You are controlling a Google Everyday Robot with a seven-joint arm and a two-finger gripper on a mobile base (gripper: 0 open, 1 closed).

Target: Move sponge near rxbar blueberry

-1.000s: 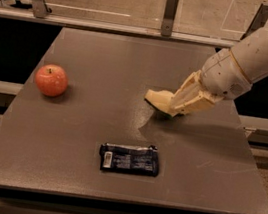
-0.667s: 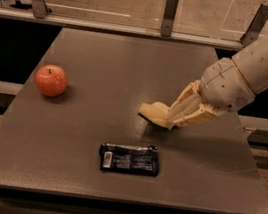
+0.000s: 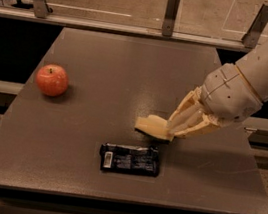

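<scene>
The dark grey tabletop (image 3: 126, 62) carries everything. The white arm (image 3: 263, 74) reaches in from the right, its gripper (image 3: 171, 133) low over the tabletop's middle and letting go of the sponge's right end. The rxbar blueberry (image 3: 129, 159), glossy black with a white label patch at its left end, lies flat just in front of the sponge (image 3: 148, 125), a pale yellow foam block with curved sides. A red apple (image 3: 52, 80) sits well apart at the left.

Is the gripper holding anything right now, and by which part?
The gripper is letting go of the sponge's right end, low over the table, just beyond the snack bar.
</scene>
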